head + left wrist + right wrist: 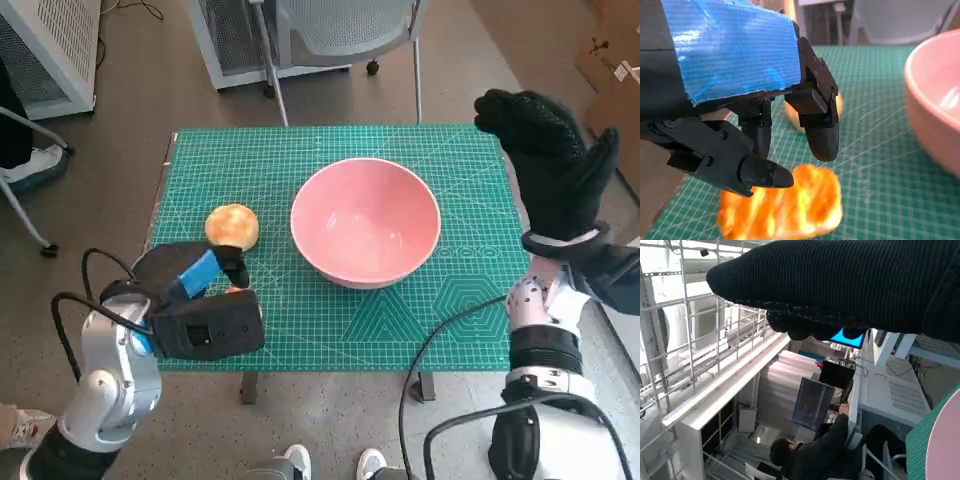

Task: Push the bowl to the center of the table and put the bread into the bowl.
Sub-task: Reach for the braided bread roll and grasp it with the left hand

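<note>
The pink bowl (365, 220) stands upright near the middle of the green mat (460, 330); its wall also fills one side of the left wrist view (935, 100). A round bun (232, 226) lies left of the bowl. My left hand (205, 280) hovers just in front of the bun, fingers (820, 135) apart, over a second toasted bread piece (790, 210) that lies on the mat. The bun (792, 117) shows partly behind those fingers. My right hand (550, 160) is raised above the table's right edge, spread and holding nothing.
A chair (340, 30) and white cabinets stand behind the table. A person's feet (370, 462) show by the front edge and a shoe (35, 165) at the left. A person (810, 452) sits at monitors in the right wrist view.
</note>
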Tool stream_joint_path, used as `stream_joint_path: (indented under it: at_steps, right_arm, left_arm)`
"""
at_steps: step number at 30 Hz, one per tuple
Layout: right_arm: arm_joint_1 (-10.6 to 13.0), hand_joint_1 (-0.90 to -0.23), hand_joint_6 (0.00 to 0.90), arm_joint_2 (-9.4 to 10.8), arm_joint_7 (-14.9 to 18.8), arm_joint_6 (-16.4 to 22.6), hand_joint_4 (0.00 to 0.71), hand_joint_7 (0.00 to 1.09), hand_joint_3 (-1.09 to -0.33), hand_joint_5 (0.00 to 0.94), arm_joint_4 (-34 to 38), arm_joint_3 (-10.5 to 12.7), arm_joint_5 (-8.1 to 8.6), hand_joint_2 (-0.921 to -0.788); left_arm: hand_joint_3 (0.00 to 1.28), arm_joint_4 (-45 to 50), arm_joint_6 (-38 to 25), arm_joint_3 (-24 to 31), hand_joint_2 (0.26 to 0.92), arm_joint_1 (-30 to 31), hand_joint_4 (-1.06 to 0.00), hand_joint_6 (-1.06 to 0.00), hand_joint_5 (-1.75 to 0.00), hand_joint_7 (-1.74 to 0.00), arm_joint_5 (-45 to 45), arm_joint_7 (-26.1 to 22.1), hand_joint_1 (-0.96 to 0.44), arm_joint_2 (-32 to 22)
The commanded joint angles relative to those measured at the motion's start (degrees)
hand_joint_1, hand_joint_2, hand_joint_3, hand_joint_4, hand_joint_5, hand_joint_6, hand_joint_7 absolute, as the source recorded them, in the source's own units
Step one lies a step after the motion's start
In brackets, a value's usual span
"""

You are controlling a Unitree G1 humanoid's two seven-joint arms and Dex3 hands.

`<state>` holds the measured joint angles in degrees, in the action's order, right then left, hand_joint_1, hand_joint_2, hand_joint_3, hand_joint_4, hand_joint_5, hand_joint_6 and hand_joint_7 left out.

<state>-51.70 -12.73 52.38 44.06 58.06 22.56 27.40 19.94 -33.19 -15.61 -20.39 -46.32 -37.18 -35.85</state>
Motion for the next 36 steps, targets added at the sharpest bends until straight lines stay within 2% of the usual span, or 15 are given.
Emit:
stream_joint_path:
  at_steps: [1,10,18,20,22,23,24,25,27,28,31,36]
  right_arm:
    - [1.0,-0.615,0.396,0.2,0.5,-0.8,0.294,0.0,-0.551,0.001,-0.1,0.1,0.37,-0.921]
    - [1.3,-0.61,0.396,0.3,0.3,-0.6,0.293,0.0,-0.549,0.0,-0.5,0.0,0.22,-0.921]
    - [2.1,-0.608,0.395,0.0,0.6,-0.9,0.293,0.0,-0.549,0.0,-1.5,0.3,0.69,-0.921]
    - [2.3,-0.609,0.395,-0.1,0.6,-1.0,0.293,0.0,-0.549,0.0,-1.7,0.3,0.8,-0.921]
    - [2.5,-0.609,0.396,-0.2,0.5,-1.1,0.293,0.0,-0.549,0.001,-2.0,0.2,0.89,-0.921]
    - [2.6,-0.608,0.395,-0.2,0.5,-1.1,0.293,0.0,-0.548,0.0,-2.1,0.2,0.92,-0.921]
    - [2.6,-0.608,0.395,-0.3,0.4,-1.1,0.292,0.0,-0.548,0.0,-2.1,0.2,0.94,-0.921]
    - [2.6,-0.608,0.395,-0.3,0.4,-1.2,0.292,0.0,-0.548,0.0,-2.2,0.2,0.95,-0.921]
    - [2.6,-0.608,0.395,-0.4,0.4,-1.2,0.292,0.0,-0.547,0.0,-2.0,0.3,0.97,-0.921]
    - [2.5,-0.608,0.395,-0.5,0.4,-1.2,0.292,0.0,-0.547,0.0,-1.8,0.4,1.01,-0.921]
    - [2.5,-0.61,0.395,-0.5,0.4,-1.4,0.293,0.0,-0.544,0.001,-1.7,0.5,1.09,-0.921]
    - [2.2,-0.611,0.395,-0.3,0.1,-1.1,0.295,0.0,-0.54,0.001,-1.2,0.5,0.9,-0.921]
  left_arm:
    - [0.14,1.9,0.6,1.4,0.847,-3.2,-0.74,-0.74,-1.21,-0.96,0.6,-0.5,0.0,0.6]
    - [0.09,3.0,1.7,2.2,0.865,-6.9,-0.78,-0.74,-1.17,-0.94,0.0,0.3,0.0,1.3]
    - [0.05,2.9,4.4,2.2,0.873,-4.6,-0.82,-0.74,-1.11,-0.96,-0.2,2.9,0.0,2.1]
    - [0.05,3.5,3.7,2.3,0.875,-3.8,-0.83,-0.74,-1.11,-0.94,-0.1,2.1,0.0,2.2]
    - [0.04,4.7,2.0,2.1,0.888,-3.3,-0.78,-0.73,-1.1,-1.02,-0.8,0.0,0.0,2.2]
    - [0.03,5.2,1.1,1.9,0.843,-3.1,-0.72,-0.62,-0.91,-0.81,-1.2,-1.1,0.02,2.1]
    - [0.02,6.1,0.0,1.6,0.813,-2.8,-0.7,-0.59,-0.73,-0.6,-1.9,-2.7,0.02,1.8]
    - [0.02,6.7,-0.8,1.4,0.794,-2.6,-0.63,-0.55,-0.62,-0.5,-2.5,-3.8,-0.01,1.6]
    - [0.01,8.0,-2.4,0.8,0.746,-2.3,-0.45,-0.47,-0.28,-0.23,-4.1,-6.4,-0.13,1.1]
    - [0.01,8.8,-3.1,0.5,0.732,-2.1,-0.39,-0.44,-0.18,-0.16,-5.1,-7.8,-0.19,0.7]
    - [0.01,10.8,-4.0,-0.1,0.717,-1.5,-0.28,-0.39,-0.06,-0.06,-7.7,-10.8,-0.38,0.0]
    - [0.0,13.6,-4.2,-0.6,0.711,0.3,-0.24,-0.36,-0.01,-0.01,-11.8,-13.6,-0.5,-0.1]
